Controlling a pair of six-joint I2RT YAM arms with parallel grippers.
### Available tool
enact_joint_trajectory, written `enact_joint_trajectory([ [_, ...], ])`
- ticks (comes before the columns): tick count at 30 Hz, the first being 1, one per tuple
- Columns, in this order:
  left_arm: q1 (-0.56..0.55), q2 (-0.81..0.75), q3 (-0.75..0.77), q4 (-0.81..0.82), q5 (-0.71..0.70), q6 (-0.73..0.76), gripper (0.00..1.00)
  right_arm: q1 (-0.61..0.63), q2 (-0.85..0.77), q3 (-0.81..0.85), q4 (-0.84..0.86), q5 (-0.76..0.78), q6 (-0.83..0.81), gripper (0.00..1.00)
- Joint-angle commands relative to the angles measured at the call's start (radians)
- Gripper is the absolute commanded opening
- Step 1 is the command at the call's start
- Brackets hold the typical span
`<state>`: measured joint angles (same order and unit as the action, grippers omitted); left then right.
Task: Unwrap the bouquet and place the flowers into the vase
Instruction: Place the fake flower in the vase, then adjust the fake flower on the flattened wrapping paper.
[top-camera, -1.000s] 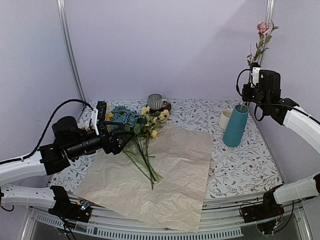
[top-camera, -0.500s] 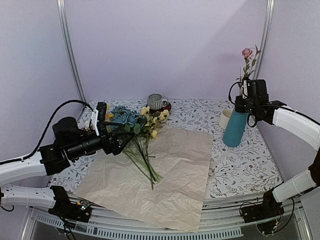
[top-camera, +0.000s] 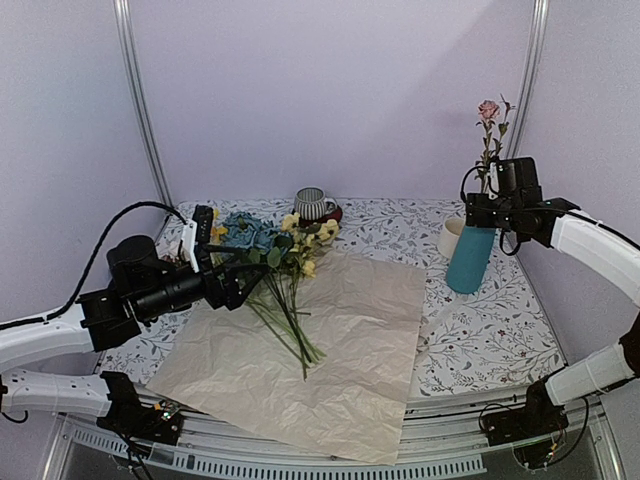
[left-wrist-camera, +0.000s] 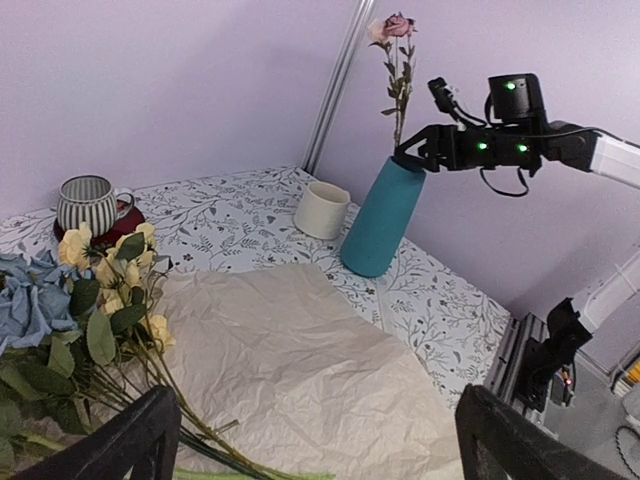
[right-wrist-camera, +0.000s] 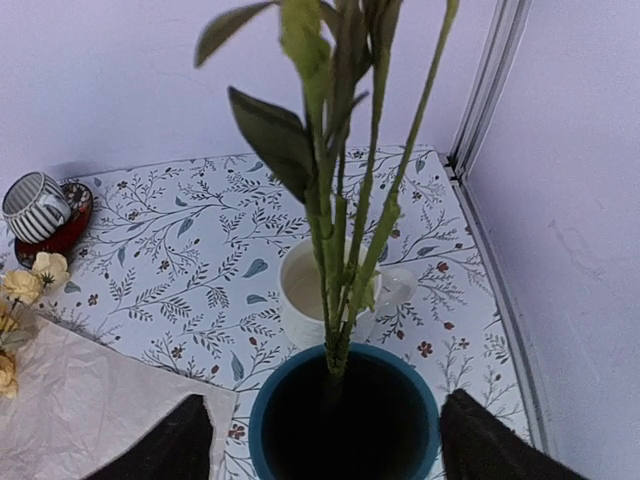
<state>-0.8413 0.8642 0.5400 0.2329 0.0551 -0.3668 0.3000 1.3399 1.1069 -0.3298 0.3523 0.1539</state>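
Pink flower (top-camera: 489, 109) is sitting in vase (top-camera: 470, 258), right gripper (right-wrist-camera: 332, 440) gaping clear of its stem. Left gripper (left-wrist-camera: 320, 440) is gaping empty beside flowers (top-camera: 285, 265); next, probably pinching one stem.

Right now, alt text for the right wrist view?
A leafy green flower stem stands in the mouth of the teal vase, seen from above, with the right end effector open, its fingers either side and clear of the stem. Behind the vase sits a cream mug on a floral tablecloth; a striped cup is far left.
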Motion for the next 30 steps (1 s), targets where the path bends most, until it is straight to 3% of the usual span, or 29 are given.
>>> enact_joint_trajectory([
  [1, 0.007, -0.003, -0.014, -0.041, -0.1, -0.009, 0.98, -0.004, -0.083, 0.027, -0.069, -0.013, 0.007, 0.9],
  [7, 0.01, -0.014, -0.013, -0.068, -0.144, -0.038, 0.98, -0.004, -0.181, 0.028, -0.11, -0.068, 0.018, 1.0],
  [14, 0.016, 0.038, 0.018, -0.105, -0.123, -0.057, 0.98, 0.077, -0.24, 0.038, -0.118, -0.119, 0.038, 1.0],
  [23, 0.018, 0.11, 0.048, -0.129, -0.105, -0.075, 0.98, 0.326, -0.251, -0.09, 0.112, -0.177, -0.037, 0.99],
  [30, 0.028, 0.22, 0.116, -0.218, -0.138, -0.115, 0.98, 0.433, -0.228, -0.216, 0.355, -0.248, -0.107, 0.99],
])
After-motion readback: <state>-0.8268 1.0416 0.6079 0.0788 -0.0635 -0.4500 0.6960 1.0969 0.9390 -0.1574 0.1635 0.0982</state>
